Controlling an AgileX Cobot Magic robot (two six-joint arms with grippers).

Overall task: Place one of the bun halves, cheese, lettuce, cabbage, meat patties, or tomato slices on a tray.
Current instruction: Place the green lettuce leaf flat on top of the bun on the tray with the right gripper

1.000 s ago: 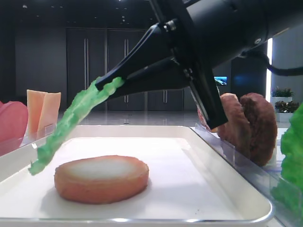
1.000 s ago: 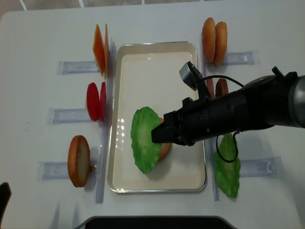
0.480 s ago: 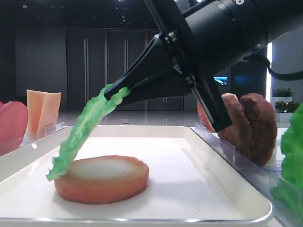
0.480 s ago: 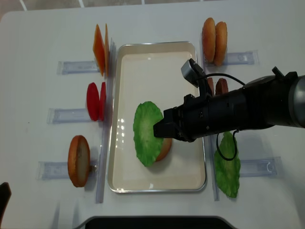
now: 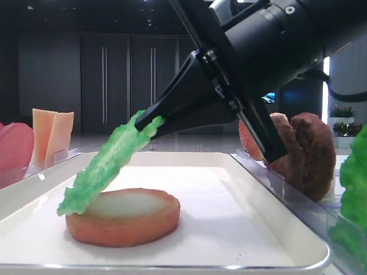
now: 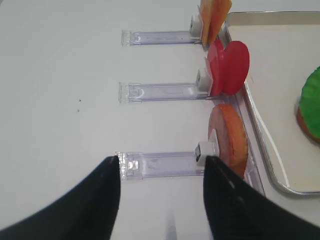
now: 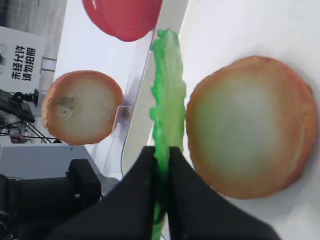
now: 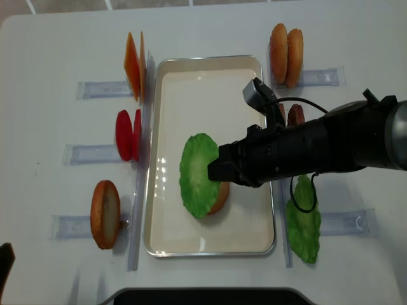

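White table held the tray [image 8: 159, 146]. My right gripper [image 8: 215, 171] pinched the lettuce [image 8: 198, 175], hanging below my fingertips over the bun [image 5: 123, 216]. Step: placing. Next, I judged: lower, release.

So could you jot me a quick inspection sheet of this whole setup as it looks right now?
Surface: white table, cream tray in the middle.
Job's things: flat bun half on the tray; lettuce slanting down onto it; cheese, tomato slices, spare bun, patties standing in clear holders.
Clutter: nothing seen.
Hands: right hand shut on the lettuce edge; left hand open, empty, over the table.
Cables: black cable looping under the right arm.
Surroundings: dark hall behind.
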